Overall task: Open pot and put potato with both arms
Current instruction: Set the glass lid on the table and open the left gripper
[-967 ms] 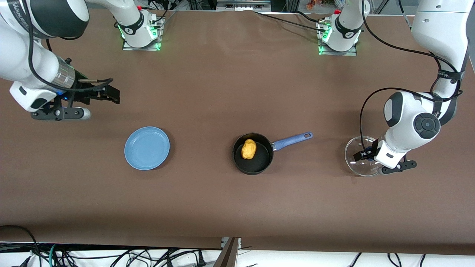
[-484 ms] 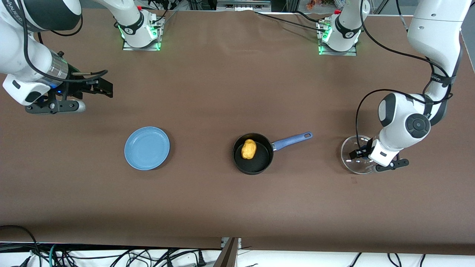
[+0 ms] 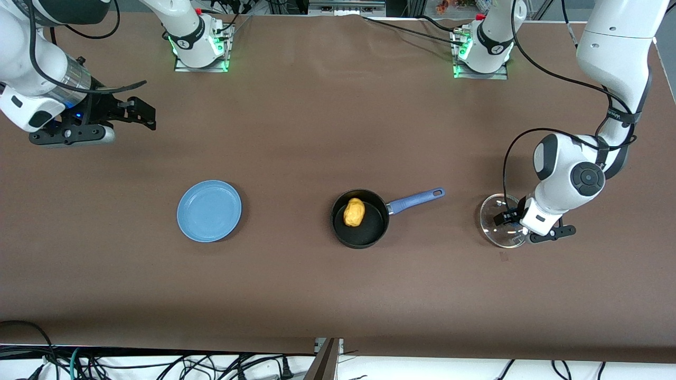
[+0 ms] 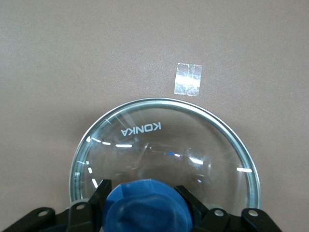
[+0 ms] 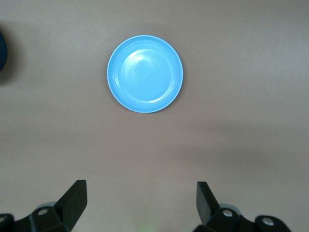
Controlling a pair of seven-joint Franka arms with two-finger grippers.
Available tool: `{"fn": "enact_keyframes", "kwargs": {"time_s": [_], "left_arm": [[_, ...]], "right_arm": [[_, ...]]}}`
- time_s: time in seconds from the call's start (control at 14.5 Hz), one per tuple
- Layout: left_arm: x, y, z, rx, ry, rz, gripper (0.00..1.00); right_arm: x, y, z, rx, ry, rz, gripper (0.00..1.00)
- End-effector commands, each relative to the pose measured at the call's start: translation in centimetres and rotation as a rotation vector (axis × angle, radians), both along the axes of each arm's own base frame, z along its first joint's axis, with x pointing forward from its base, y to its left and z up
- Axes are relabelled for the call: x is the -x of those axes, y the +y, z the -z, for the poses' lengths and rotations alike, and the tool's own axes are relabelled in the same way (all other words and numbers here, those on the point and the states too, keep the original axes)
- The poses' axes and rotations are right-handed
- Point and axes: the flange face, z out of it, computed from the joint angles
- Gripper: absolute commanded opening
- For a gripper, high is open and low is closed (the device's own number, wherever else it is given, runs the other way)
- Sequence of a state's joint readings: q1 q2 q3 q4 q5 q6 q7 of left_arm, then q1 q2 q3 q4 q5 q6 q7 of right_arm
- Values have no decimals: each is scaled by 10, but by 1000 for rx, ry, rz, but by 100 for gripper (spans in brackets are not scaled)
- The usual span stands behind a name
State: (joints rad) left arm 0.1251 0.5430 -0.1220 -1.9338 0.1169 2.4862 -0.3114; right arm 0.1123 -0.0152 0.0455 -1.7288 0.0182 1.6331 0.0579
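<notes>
The black pot with its blue handle stands uncovered at mid-table. The yellow-orange potato lies inside it. The clear glass lid is at the left arm's end of the table, level with the pot. My left gripper is opening around the lid's blue knob; in the left wrist view a finger sits on each side of the knob, with the glass spread below. My right gripper is open and empty over bare table at the right arm's end.
A flat blue plate lies beside the pot toward the right arm's end; it also shows in the right wrist view. A small patch of clear tape is stuck to the table beside the lid. Cables hang below the table's front edge.
My left gripper has carried the lid a little toward the pot. My right gripper has drawn back toward the right arm's end, away from the plate. Pot and potato have not moved.
</notes>
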Motion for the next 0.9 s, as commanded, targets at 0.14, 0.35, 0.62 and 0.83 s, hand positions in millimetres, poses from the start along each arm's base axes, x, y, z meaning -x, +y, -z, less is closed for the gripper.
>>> {"fn": "enact_keyframes", "kwargs": {"time_s": [0.14,0.35,0.62,0.83], "left_arm": [[-2,2,-7,-22,-20,41,87],[-5,2,-17,-24,-36,39,87],[-16,3,-39,-27,-75,24,86],[-21,3,-58,-22,-91,12,86]], "right_arm": [[0,-3,-4,16,-30,-26,100],[-8,-8,-5,13,-28,-16,100],[-19,-10,-14,44,-54,-25,100],[-23,-8,-11,47,-55,-17,100]]}}
